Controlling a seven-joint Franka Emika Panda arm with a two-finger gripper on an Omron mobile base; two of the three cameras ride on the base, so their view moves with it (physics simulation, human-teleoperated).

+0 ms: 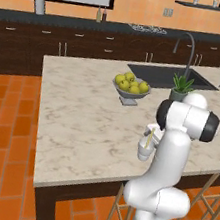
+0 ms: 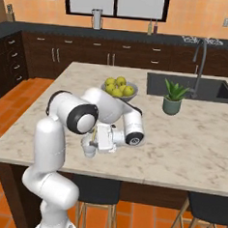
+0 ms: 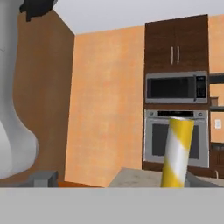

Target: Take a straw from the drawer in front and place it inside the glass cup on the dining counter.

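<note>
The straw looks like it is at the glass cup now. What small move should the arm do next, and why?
Probably just lift the hand away. In both base views the straw leans with its lower end inside the glass cup near the edge of the dining counter, and the hand view shows the straw close in front. The fingers are open and do not grip it.

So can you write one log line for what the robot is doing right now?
stage: placing | thin yellow straw: tilted in small clear glass cup | beige marble dining counter: cup on it | end effector: beside cup
</note>
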